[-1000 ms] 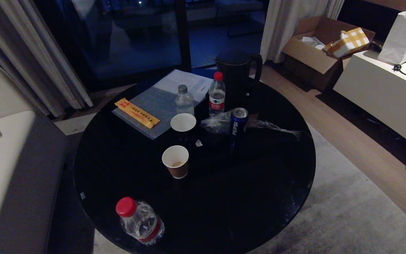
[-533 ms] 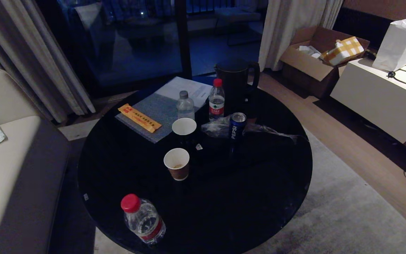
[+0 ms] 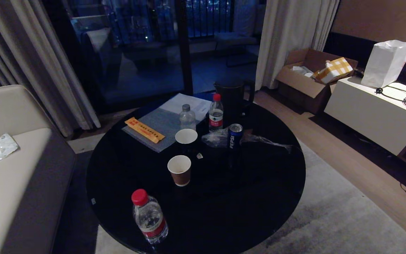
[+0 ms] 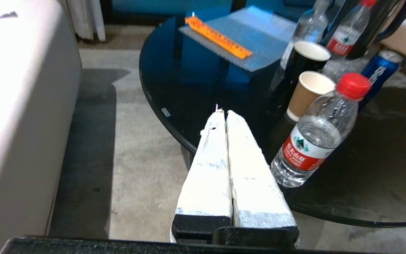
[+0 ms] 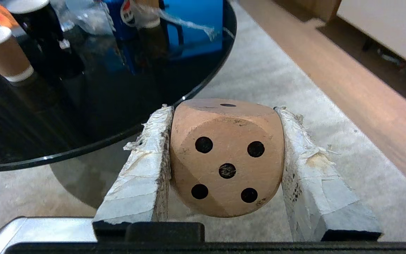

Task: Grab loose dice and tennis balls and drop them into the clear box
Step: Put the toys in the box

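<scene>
Right tool (image 5: 224,155) grips beige die (image 5: 226,157), underside hidden

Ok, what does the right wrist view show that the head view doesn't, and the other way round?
Only the right wrist view shows the right claw, shut on the beige die with its five-dot face toward the camera, held over the carpet beside the table.

Only the head view shows the standing water bottle near the table's front edge, the black kettle, the cardboard box and the white paper bag. Neither claw appears there.

Both show the round black table, the brown paper cup and the Pepsi can. No clear box appears in either.
</scene>
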